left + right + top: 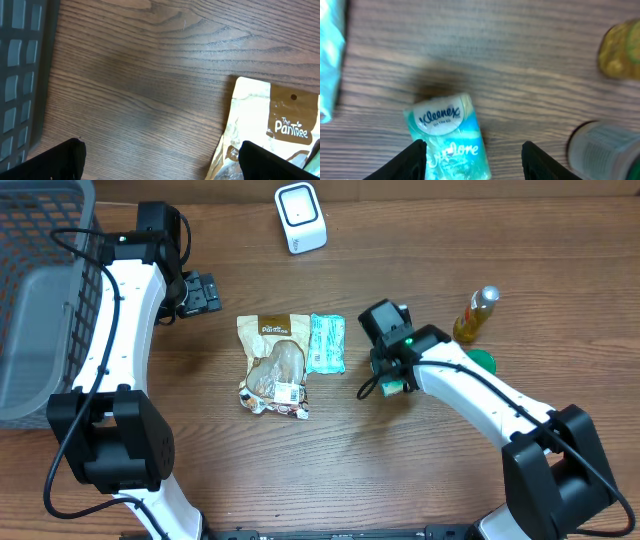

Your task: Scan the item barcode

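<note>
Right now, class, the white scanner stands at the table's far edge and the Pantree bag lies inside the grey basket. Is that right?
No. The Pantree bag lies on the table, outside the grey basket, as the overhead view shows. The white scanner does stand at the far edge.

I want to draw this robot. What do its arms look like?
The left arm and right arm are smooth white tubes joined by chunky black joints, with thin black cables running alongside. A green light glows on the right arm. The left end effector and right end effector are black.
</note>
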